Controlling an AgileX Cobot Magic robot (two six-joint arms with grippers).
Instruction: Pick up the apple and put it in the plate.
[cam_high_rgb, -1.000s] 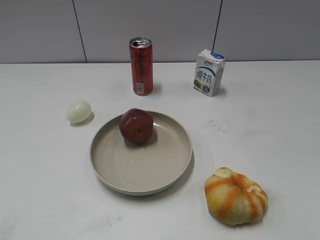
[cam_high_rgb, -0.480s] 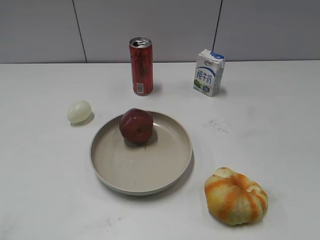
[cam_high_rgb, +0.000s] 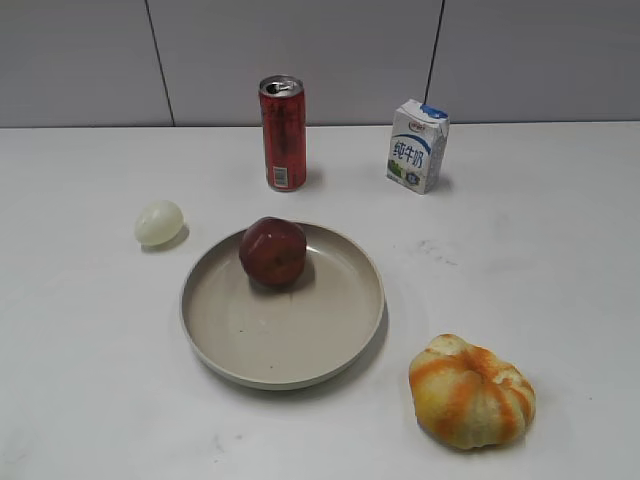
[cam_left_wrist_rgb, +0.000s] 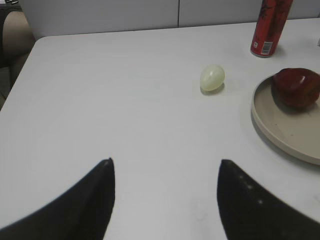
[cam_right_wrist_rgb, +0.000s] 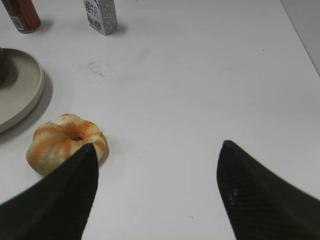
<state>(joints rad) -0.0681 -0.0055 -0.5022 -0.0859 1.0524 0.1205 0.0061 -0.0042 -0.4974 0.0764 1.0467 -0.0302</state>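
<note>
The dark red apple (cam_high_rgb: 272, 251) lies inside the beige plate (cam_high_rgb: 330, 345), near its far rim. In the left wrist view the apple (cam_left_wrist_rgb: 296, 87) sits in the plate (cam_left_wrist_rgb: 280, 132) at the right edge. The right wrist view shows the plate's rim (cam_right_wrist_rgb: 30, 95) and a sliver of the apple at the far left. My left gripper (cam_left_wrist_rgb: 165, 162) is open and empty above bare table, to the left of the plate. My right gripper (cam_right_wrist_rgb: 157, 147) is open and empty above bare table, right of the plate. Neither gripper shows in the exterior view.
A pale egg-shaped thing (cam_high_rgb: 158, 222) lies left of the plate. A red can (cam_high_rgb: 282, 132) and a milk carton (cam_high_rgb: 417, 145) stand at the back. An orange-and-yellow ribbed fruit (cam_high_rgb: 471, 391) lies at the front right, beside my right gripper's left finger (cam_right_wrist_rgb: 65, 142).
The apple has not shifted in the plate. Nothing else has moved either.
</note>
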